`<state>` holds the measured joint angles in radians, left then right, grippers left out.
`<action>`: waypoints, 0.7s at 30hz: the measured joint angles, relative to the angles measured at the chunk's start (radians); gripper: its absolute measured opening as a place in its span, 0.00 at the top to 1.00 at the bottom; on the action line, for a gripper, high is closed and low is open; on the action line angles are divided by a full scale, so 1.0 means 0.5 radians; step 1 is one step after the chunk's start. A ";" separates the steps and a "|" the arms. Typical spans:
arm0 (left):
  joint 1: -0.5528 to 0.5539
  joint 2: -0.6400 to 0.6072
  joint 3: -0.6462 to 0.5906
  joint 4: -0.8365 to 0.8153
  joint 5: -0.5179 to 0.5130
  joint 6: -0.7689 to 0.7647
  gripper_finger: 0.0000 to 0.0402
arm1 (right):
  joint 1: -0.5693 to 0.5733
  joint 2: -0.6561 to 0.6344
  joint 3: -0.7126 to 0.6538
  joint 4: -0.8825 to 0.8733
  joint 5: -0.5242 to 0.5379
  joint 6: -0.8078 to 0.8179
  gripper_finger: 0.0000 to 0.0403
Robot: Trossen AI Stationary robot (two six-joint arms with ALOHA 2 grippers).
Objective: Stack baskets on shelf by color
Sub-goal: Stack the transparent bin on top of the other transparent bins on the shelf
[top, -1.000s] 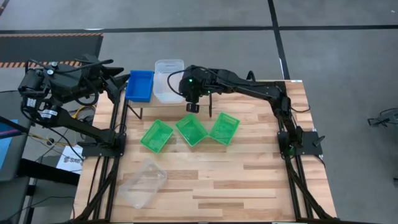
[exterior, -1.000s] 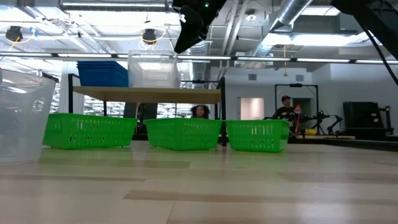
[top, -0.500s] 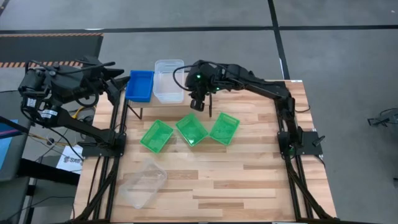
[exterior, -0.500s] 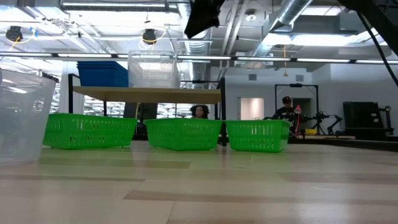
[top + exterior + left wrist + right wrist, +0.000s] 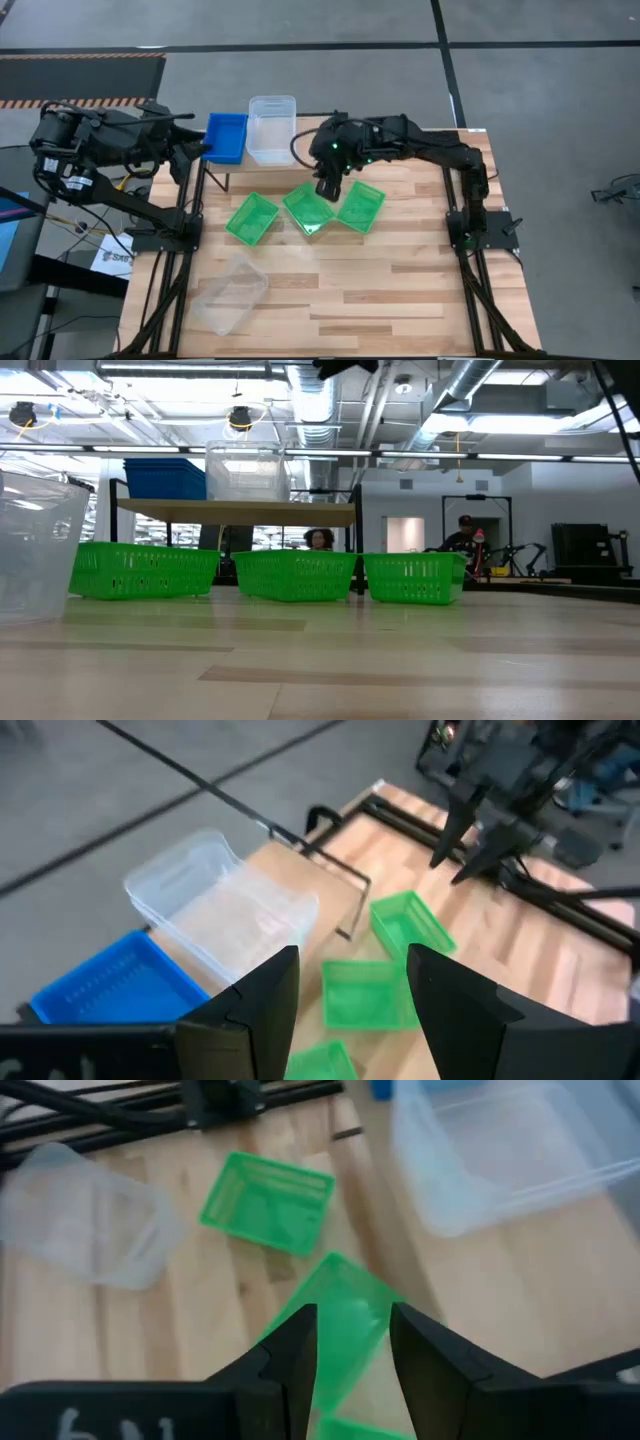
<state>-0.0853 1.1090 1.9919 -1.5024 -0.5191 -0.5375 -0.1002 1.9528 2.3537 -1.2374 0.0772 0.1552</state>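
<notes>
Blue baskets and a clear stack sit on the shelf at the table's far left. Three green baskets rest side by side on their bottoms on the table before it. One clear basket lies near the near left corner. My right gripper hangs open high above the middle green basket, touching nothing. My left gripper waits open, left of the blue baskets.
The shelf's black legs stand just behind the green row. Bare slatted tabletop spreads over the near and right parts. In the low view people show in the room far beyond the table.
My right gripper has drawn away from the clear stack on the shelf, moving toward the near and right side and rising, until only its fingertips show at the top of the low view. It now stands over the middle green basket. No basket has moved.
</notes>
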 joint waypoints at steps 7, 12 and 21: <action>-0.034 0.016 -0.084 -0.061 0.198 -0.074 0.56 | 0.224 -0.003 -0.006 -0.115 0.001 0.263 0.64; -0.148 0.022 -0.303 -0.012 0.317 -0.212 0.56 | 0.395 0.001 -0.046 -0.152 0.016 0.385 0.64; -0.570 0.020 -0.848 0.234 0.401 -0.679 0.56 | 0.704 -0.002 -0.044 -0.342 0.158 0.501 0.64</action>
<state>-0.3702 1.1191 1.5679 -1.3852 -0.3184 -0.8769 0.2516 1.9518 2.3318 -1.4086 0.1562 0.4058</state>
